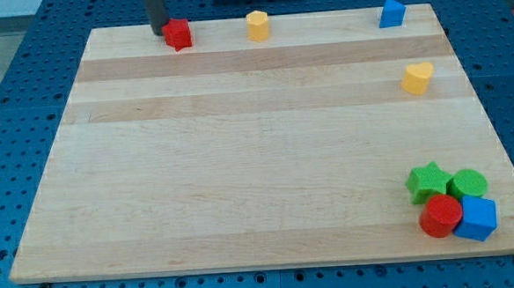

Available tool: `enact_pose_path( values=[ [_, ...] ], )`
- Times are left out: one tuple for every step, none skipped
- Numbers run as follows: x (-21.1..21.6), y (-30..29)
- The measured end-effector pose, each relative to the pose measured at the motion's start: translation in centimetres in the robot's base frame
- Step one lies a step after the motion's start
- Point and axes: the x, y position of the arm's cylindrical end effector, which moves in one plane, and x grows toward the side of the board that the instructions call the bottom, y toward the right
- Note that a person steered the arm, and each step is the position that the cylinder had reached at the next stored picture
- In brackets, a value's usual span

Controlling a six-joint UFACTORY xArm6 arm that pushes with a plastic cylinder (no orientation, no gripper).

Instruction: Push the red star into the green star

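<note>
- Sitting at the view's top edge of your board [240,162], the red star [178,33] touches my tip [159,31], which is on the star's left side.
- There are no jaws here for you to check, only a bare rod.
- You'll find the green star [429,181] well apart, bottom right, clustered with a green cylinder [467,184], red cylinder [441,215] and blue cube [478,218].

Wooden board [240,162] carries eight blocks: three along top edge (view's), a yellow heart below them at right, four clustered bottom right.
</note>
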Motion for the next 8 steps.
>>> enact_pose_path(
  values=[
    [0.3, 3.1],
    [2.5, 4.6],
    [6.3, 4.4],
    [9.8, 4.4],
    [11.9, 1.9],
    [14.0, -0.3],
    [17.1, 0.3],
    [20.4, 3.7]
  ],
)
